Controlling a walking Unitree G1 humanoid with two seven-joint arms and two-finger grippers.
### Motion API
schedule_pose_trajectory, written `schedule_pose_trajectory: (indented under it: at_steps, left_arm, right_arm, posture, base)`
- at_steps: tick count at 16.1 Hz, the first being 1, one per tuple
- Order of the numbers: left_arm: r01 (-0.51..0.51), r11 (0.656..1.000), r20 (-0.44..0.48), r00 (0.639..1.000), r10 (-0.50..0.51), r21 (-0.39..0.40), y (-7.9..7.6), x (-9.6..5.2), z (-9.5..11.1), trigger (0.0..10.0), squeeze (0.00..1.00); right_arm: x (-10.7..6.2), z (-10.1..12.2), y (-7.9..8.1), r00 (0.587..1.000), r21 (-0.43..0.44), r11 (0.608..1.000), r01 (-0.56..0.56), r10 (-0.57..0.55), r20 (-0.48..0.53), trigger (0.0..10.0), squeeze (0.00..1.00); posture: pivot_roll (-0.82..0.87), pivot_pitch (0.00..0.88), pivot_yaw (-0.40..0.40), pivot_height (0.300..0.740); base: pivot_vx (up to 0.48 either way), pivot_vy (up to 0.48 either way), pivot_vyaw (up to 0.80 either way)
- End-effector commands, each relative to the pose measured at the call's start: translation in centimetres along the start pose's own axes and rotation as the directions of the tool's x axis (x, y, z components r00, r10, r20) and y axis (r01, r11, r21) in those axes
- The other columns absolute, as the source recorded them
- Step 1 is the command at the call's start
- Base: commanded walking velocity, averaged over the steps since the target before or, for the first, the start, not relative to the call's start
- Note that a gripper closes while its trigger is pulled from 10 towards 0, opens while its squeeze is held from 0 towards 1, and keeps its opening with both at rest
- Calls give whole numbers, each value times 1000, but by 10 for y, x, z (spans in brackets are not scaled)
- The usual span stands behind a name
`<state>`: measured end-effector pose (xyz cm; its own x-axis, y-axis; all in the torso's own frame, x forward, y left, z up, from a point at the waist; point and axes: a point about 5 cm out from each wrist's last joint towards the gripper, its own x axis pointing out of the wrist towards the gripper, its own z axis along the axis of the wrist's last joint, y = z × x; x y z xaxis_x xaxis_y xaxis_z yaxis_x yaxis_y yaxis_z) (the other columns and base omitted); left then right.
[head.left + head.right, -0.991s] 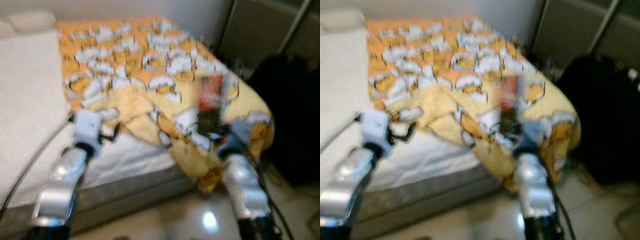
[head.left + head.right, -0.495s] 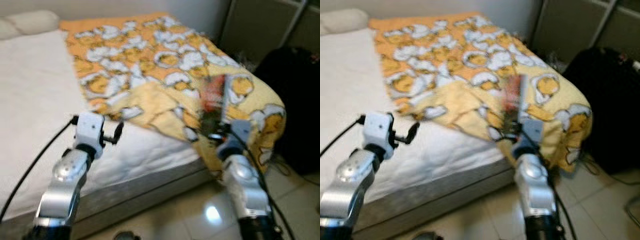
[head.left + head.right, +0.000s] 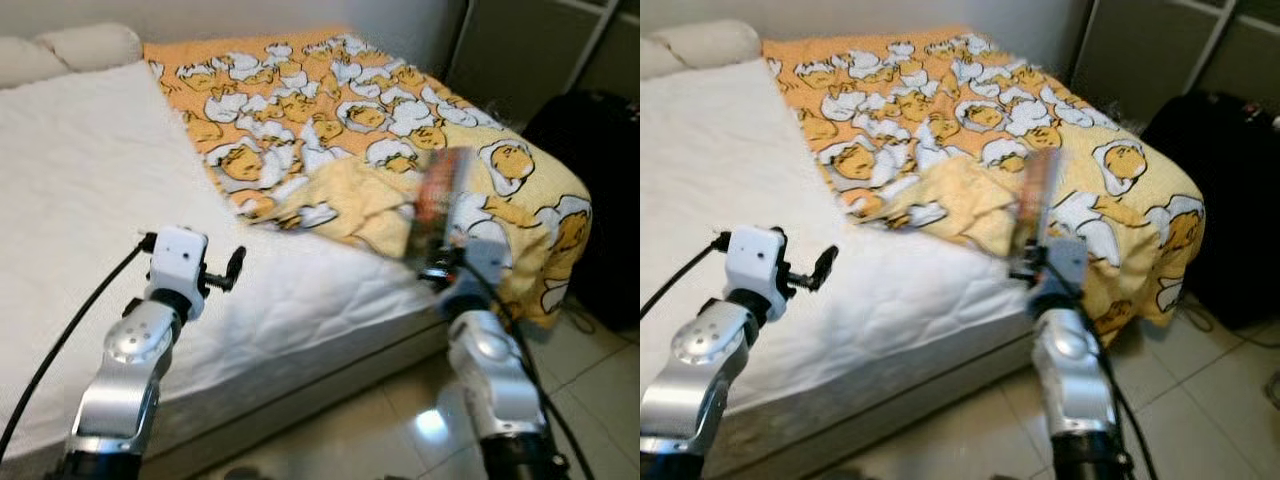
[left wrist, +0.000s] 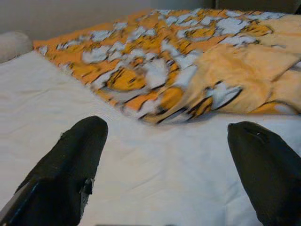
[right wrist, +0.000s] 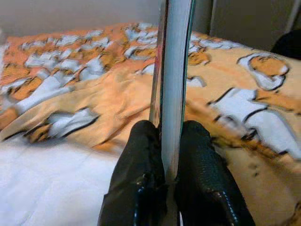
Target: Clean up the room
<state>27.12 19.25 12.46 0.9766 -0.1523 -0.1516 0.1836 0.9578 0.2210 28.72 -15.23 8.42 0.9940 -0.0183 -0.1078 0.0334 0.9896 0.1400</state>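
Right end effector (image 5: 167,141) clamps thin book (image 5: 173,70) upright betw. fingers, over blanket (image 3: 350,110) at bed (image 3: 90,170) edge.

I stand in a home bedroom: a bed with a white quilted mattress (image 3: 90,170), an orange cartoon-print blanket (image 3: 340,110) across its far side, cream pillows (image 3: 90,45) at its head.

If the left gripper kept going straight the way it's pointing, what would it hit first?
Probably the rumpled edge of the orange blanket. The left gripper, open, hovers low over the white mattress, so it might graze that first; depth is unclear.
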Motion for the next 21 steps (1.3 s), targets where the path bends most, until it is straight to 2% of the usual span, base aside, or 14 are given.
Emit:
schedule_pose_trajectory:
  at_steps: [1, 11, 18, 21]
  left_arm:
    - [-9, 1000, 8, 1000, 9, 14, 4, 0, 3, 10000, 0]
    - [-6, 1000, 12, 1000, 6, 10, 2, 0, 4, 10000, 0]
    - [-5, 1000, 15, 1000, 5, 14, 3, 1, 6, 10000, 0]
    - [-3, 999, 22, 1000, 2, 48, 2, 3, 9, 10000, 0]
  right_arm:
    - [4, 14, 13, 996, -22, 998, -51, 52, 66, 10000, 0]
    - [4, 14, 18, 993, -69, 993, -96, 100, 58, 10000, 0]
    - [6, 16, 21, 989, -91, 987, -133, 138, 51, 10000, 0]
    - [8, 19, 19, 988, -98, 985, -142, 147, 53, 10000, 0]
  posture:
    - [0, 0, -33, 740]
    - [1, 0, -34, 740]
    - [4, 0, -30, 740]
    - [4, 0, -29, 740]
  base:
    - [0, 442, 0]
    - [0, 445, 0]
    - [0, 448, 800]
    - [0, 0, 800]
